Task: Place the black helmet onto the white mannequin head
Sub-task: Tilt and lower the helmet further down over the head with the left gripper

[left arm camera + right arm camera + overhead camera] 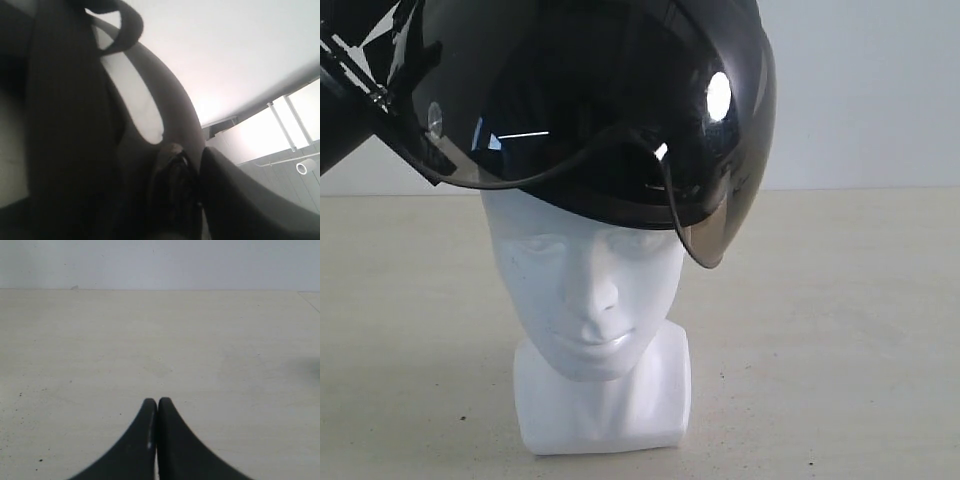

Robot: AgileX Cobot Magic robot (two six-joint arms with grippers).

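Black helmet [620, 90]: perched askew on white mannequin head [590, 300]. Left gripper [172, 200] at left rim, hold indeterminable; right gripper [158, 402] clenched, empty. Hazard: snagged withdrawal may topple helmet.

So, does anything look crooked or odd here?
Yes. The glossy black rounded helmet sits askew on the glossy white mannequin head. Its smoky tinted visor dips well lower on the picture's right than on the left. The face stays uncovered.

Pale beige tabletop [840, 330], lightly speckled, runs back to a plain white wall [870, 90] under soft, even light.
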